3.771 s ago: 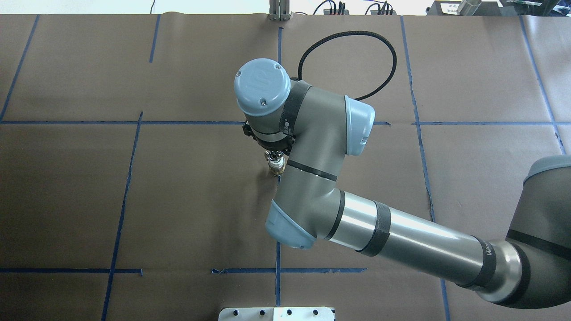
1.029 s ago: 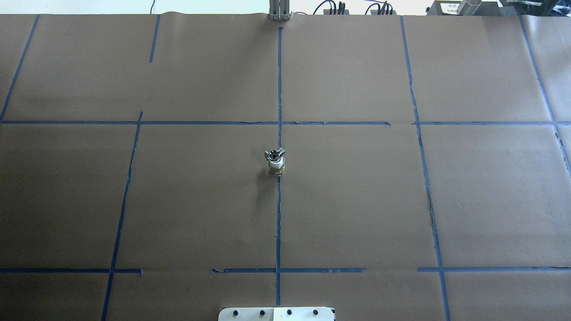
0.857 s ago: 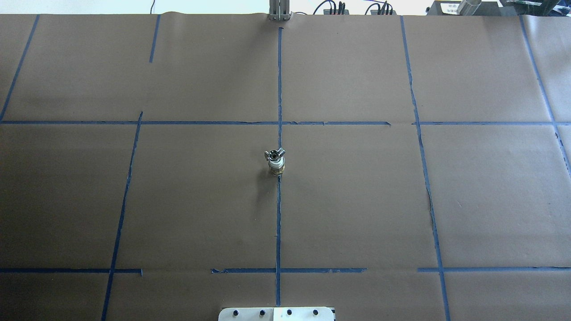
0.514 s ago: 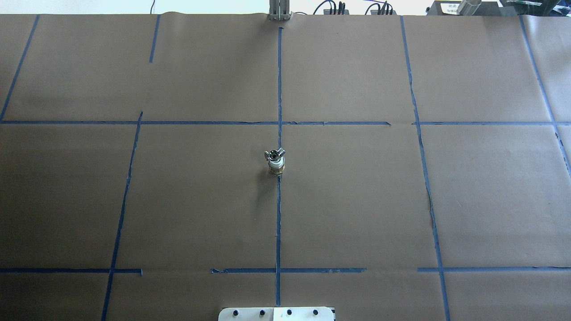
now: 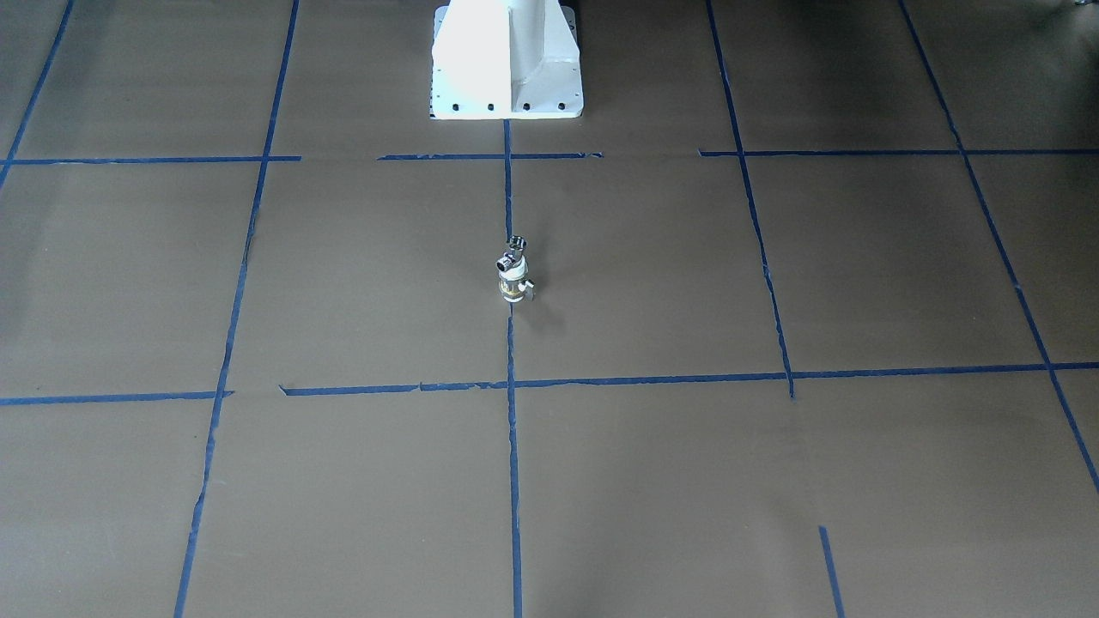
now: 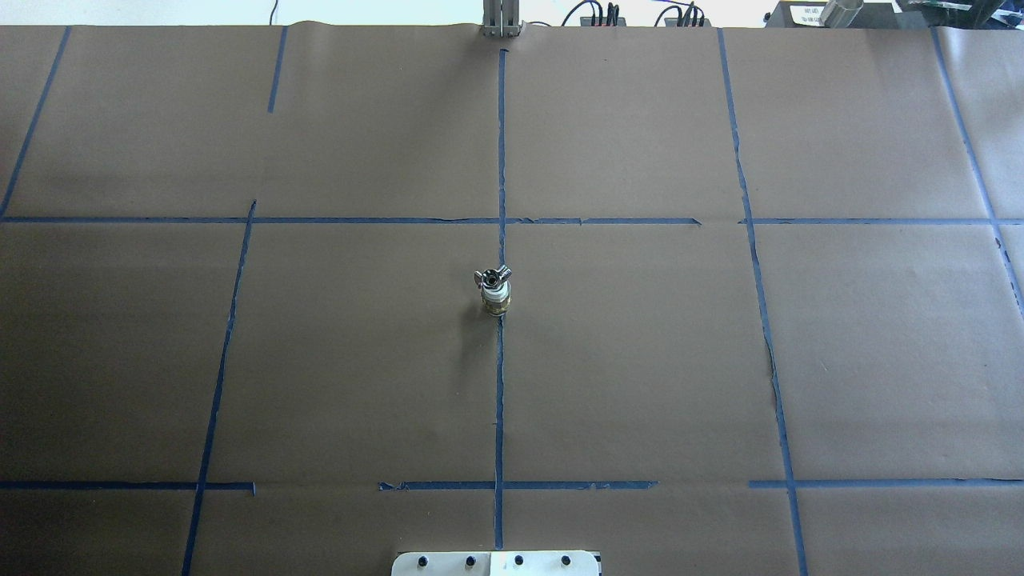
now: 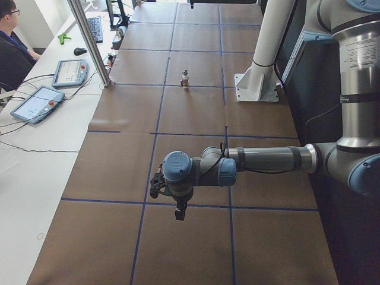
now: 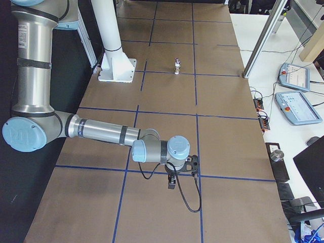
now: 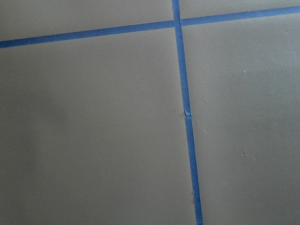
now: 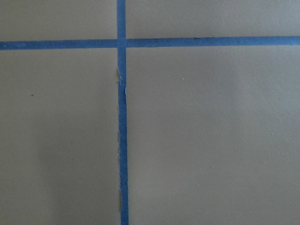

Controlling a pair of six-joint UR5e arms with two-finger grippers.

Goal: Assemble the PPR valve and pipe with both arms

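Pipe [image 6: 493, 277] sat atop valve [image 6: 496, 302], upright on the surface [image 6: 320, 360].
Whether my left pincer [image 7: 179, 214] or right pincer [image 8: 172, 183] gaped, I couldn't tell.

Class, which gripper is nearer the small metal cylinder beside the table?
Right. The right gripper hangs over the same end of the table as the metal cylinder; the left gripper hangs over the opposite end, beyond the PPR valve.

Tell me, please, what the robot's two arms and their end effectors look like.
The left arm and the right arm are silver-grey tubes with black bands and round pale blue joint caps. The left end effector and right end effector are small and black. A thin black cable loops from the right wrist. A white printed label sits on the left arm's upright segment.
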